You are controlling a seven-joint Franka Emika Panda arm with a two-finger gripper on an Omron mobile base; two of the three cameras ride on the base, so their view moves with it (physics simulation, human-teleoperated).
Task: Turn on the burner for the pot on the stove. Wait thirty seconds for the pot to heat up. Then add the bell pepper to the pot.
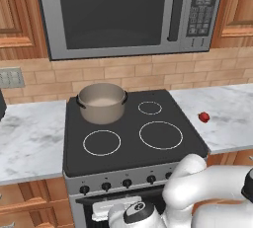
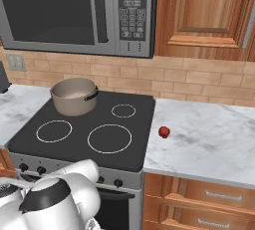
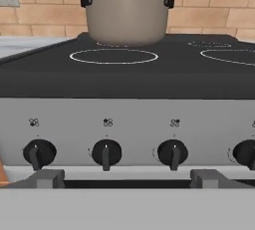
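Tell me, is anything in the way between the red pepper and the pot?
Nothing visible. The bell pepper sits on the marble counter right of the stove; bare cooktop lies between it and the open pot.

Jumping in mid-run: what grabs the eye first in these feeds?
The pot stands out, sitting on the back-left ring of the stove, under the microwave. Next comes the small red bell pepper, alone on the marble counter right of the cooktop. In the hand view, the gripper faces the row of black knobs on the steel front, its fingertips apart.
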